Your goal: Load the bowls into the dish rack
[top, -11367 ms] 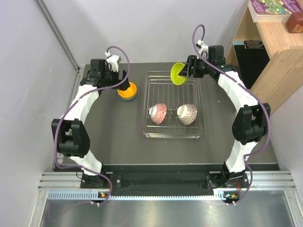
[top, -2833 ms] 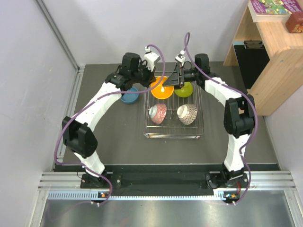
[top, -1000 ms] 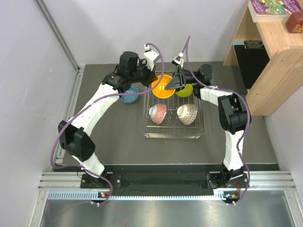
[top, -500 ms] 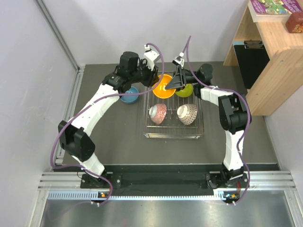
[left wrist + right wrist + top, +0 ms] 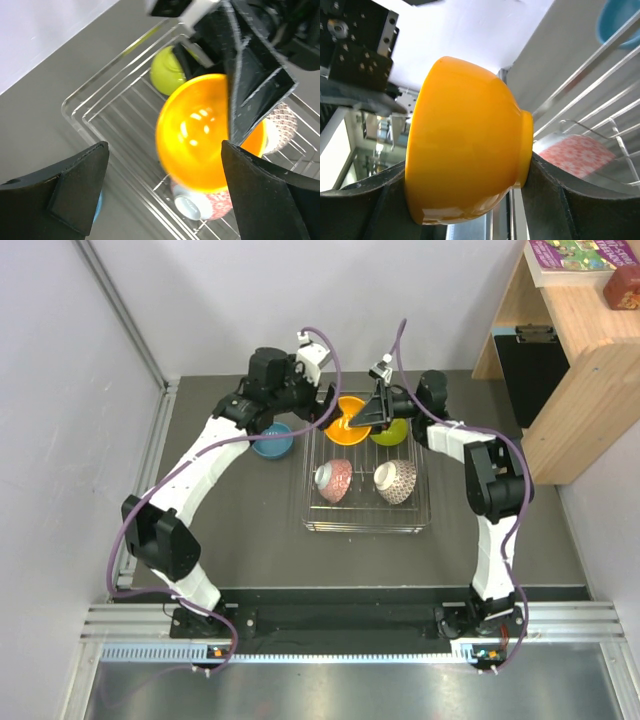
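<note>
The left gripper [image 5: 164, 147] has spread wide off the orange bowl [image 5: 350, 420], now pinched by the right gripper [image 5: 467, 165] over the rack's [image 5: 420, 510] far end, where its smooth sides could slip and drop it askew.

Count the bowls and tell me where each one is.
5: orange bowl in the right gripper over the dish rack; lime bowl, pink-patterned bowl and grey-patterned bowl inside it; blue bowl on the table, left of it.
</note>
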`<state>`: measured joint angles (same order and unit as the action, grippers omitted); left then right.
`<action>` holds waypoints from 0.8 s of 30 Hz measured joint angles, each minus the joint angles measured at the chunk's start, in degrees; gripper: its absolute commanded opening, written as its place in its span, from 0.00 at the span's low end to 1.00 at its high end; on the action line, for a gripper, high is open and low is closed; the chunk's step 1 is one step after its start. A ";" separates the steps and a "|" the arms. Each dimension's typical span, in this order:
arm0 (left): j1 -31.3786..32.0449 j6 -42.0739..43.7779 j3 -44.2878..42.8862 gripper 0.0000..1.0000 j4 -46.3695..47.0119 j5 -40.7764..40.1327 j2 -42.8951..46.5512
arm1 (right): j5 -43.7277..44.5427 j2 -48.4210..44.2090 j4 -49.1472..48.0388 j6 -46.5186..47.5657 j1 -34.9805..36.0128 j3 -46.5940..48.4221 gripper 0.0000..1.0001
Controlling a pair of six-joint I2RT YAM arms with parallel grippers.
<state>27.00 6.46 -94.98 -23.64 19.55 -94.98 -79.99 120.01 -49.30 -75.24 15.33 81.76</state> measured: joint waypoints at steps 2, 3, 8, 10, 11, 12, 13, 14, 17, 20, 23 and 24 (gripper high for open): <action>-1.79 -0.81 0.00 0.99 0.00 0.24 -0.02 | 0.96 -0.33 6.23 4.94 -0.61 0.13 0.00; -3.06 -1.07 0.00 0.99 -0.02 0.42 -0.02 | 1.70 -0.55 11.13 8.37 -1.05 0.55 0.00; -9.84 -1.99 0.85 0.99 0.20 0.59 -0.02 | 5.20 -1.16 24.61 18.47 -2.91 2.78 0.00; -12.39 -2.12 2.97 0.99 0.98 0.50 0.00 | 6.58 -1.75 27.26 20.59 -3.67 3.30 0.00; -13.81 -2.21 4.52 0.99 1.05 0.37 0.00 | 7.17 -2.05 28.65 21.66 -4.13 3.69 0.00; -14.93 -2.32 6.10 0.99 1.25 0.31 -0.02 | 8.02 -2.36 30.18 22.82 -4.61 4.22 0.00; -15.87 -2.34 7.43 0.99 1.36 0.33 -0.02 | 9.07 -2.67 33.83 25.64 -5.11 5.46 0.00; -17.11 -2.34 8.87 0.99 1.33 0.33 -0.04 | 10.36 -2.71 39.01 29.27 -5.55 7.56 0.00; -19.98 -2.32 12.11 0.99 1.38 0.31 -0.24 | 16.79 -2.89 52.13 39.47 -6.27 14.27 0.00; -21.66 -2.21 13.66 0.99 1.64 0.15 -0.42 | 22.36 -4.33 60.61 46.71 -6.51 17.57 0.00; -21.84 -1.75 15.26 0.99 2.73 -0.09 -0.42 | 29.27 -5.07 68.87 53.68 -6.03 20.98 0.00; -21.90 -1.57 16.04 0.99 3.13 -0.15 -0.42 | 32.41 -5.07 71.80 55.95 -5.64 22.60 0.00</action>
<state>5.10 4.89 -78.94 -20.51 19.40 -95.39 -47.57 114.93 22.50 -19.29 9.69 104.36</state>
